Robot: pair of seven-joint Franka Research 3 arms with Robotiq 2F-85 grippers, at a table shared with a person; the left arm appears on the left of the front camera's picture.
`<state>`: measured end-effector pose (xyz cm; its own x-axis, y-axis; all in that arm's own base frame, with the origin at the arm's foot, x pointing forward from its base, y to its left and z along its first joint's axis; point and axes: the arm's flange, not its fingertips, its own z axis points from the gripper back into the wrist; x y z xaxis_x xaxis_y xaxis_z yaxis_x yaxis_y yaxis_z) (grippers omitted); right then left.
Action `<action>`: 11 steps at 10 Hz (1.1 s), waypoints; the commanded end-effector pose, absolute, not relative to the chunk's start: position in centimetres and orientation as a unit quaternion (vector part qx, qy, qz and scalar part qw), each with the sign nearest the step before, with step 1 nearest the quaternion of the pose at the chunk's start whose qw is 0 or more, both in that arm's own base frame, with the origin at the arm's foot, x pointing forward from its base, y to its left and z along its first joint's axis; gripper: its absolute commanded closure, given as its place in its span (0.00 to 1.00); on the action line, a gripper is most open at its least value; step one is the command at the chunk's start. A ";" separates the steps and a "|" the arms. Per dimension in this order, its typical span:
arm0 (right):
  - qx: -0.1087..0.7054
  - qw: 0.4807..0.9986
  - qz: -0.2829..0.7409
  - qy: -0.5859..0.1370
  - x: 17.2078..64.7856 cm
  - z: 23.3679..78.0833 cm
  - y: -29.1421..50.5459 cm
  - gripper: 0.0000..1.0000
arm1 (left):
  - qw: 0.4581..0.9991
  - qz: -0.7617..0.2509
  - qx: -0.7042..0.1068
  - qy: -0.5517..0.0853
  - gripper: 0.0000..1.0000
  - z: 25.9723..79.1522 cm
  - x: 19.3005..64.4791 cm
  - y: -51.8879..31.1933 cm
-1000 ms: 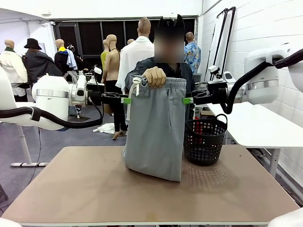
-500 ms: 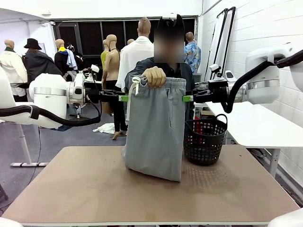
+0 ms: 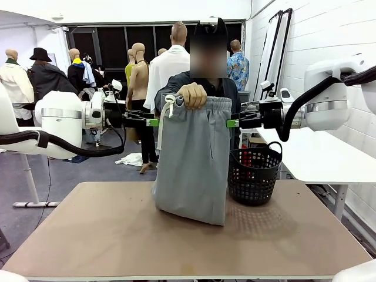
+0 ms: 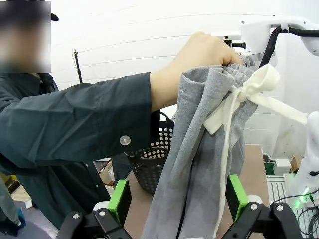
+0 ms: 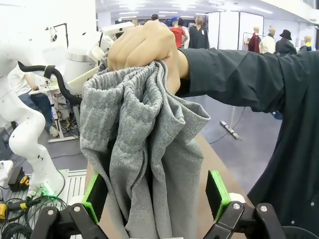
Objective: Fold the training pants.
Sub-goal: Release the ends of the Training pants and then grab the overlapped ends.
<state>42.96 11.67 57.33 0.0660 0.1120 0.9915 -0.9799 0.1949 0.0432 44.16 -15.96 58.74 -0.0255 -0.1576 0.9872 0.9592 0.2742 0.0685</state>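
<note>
1. Little has changed in the last second. Both arms have stayed at about the same height and the left pincer [image 3: 153, 122] has drawn slightly outward, while the pants [image 3: 192, 158] hang just as they did.
2. The person's hand [image 3: 192, 95] grips the pants bunched at the waistband [image 3: 211, 103], above the far middle of the counter [image 3: 88, 235]. The legs hang straight down and their lower end rests on the counter just beside the basket [image 3: 254, 176]; we cannot tell whether they touch it.
3. The left pincer stands wide at the waistband's left edge and the right pincer [image 3: 232, 123] stands wide at its right edge. Neither holds anything. In each wrist view the cloth hangs ahead, framed by the green pads [image 4: 118, 198], but we cannot tell whether it is truly between them.
4. We judge this to be a handover about to happen, with folding not yet begun. The small shift looks like lining up, so each pincer could next close on its own side of the waistband before the hand lets go.
5. We can read no writing — no logo or label shows on the pants, only the white drawstring [image 4: 251, 89] tied in a bow.
</note>
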 end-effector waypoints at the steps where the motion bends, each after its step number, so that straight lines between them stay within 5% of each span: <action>1: 0.438 0.597 0.441 -0.508 42.7 57.2 12.3 0.00 | 0.581 -0.474 -0.361 -0.554 0.00 58.5 44.1 -16.2; 11: 0.451 0.593 0.443 -0.499 42.7 57.3 12.5 0.00 | 0.547 -0.511 -0.389 -0.536 0.00 58.9 44.4 -19.9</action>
